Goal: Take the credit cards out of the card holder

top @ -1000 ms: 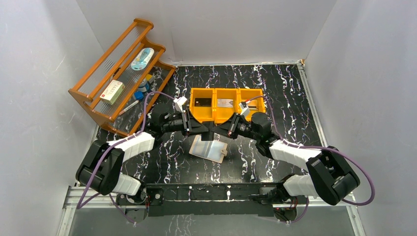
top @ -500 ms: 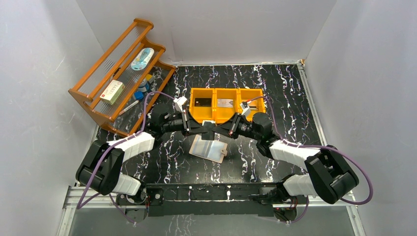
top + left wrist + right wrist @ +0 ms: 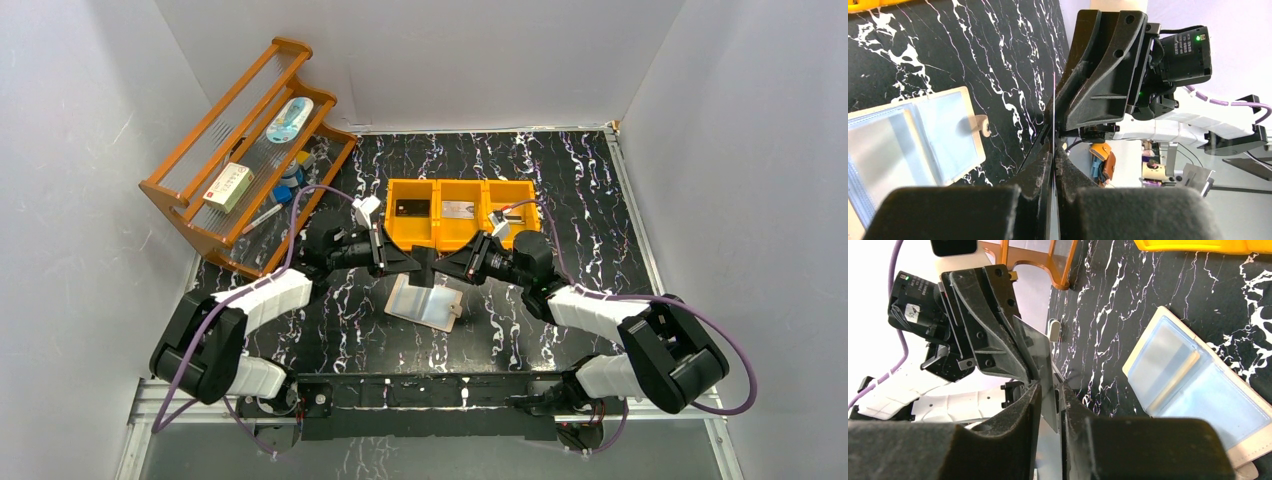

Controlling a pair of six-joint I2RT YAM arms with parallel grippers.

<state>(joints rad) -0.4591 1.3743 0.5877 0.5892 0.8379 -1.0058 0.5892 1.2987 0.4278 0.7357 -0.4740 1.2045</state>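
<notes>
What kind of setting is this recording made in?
Probably a robot lab test cell: the left arm and right arm bolted to a base rail at a marbled black table, boxed in by white walls, with props like a wooden rack and orange tray.

Robot lab test cell, white panel walls (image 3: 90,200), black marbled tabletop (image 3: 580,190), aluminium base rail (image 3: 150,392)

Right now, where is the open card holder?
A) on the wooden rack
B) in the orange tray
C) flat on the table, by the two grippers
C: the card holder lies open on the table, beside the left gripper and right gripper, with only the left one pinching a card.
</notes>
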